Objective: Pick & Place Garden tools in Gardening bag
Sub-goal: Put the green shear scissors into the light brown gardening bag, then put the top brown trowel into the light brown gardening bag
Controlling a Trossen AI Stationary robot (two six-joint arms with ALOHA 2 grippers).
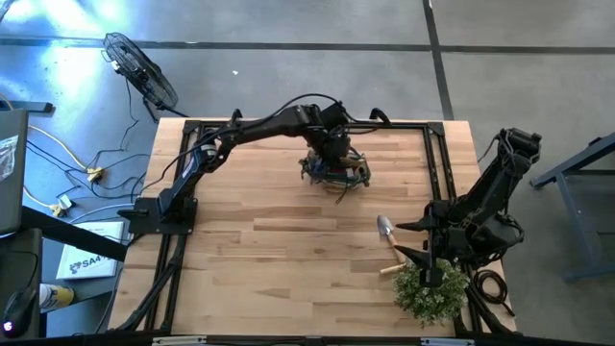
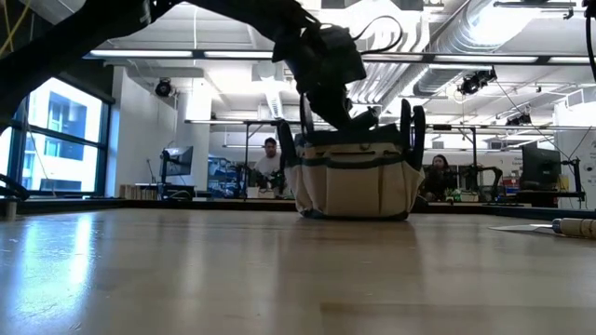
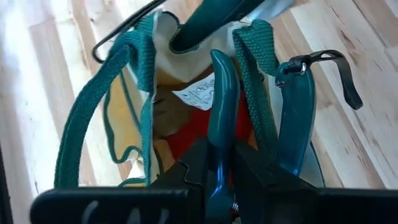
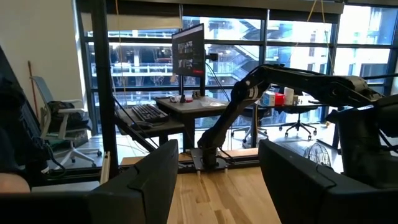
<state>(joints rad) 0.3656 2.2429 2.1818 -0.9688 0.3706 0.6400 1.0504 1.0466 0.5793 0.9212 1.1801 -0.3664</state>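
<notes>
Our left gripper (image 3: 219,180) pinches teal-handled shears (image 3: 221,106) right above the gardening bag (image 3: 134,93); the trowel (image 1: 386,232) remains near the open right gripper (image 4: 214,180).

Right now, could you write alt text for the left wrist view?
The left gripper is shut on a teal-handled shears over the open gardening bag. Something red lies inside the bag, on a wooden table.
</notes>
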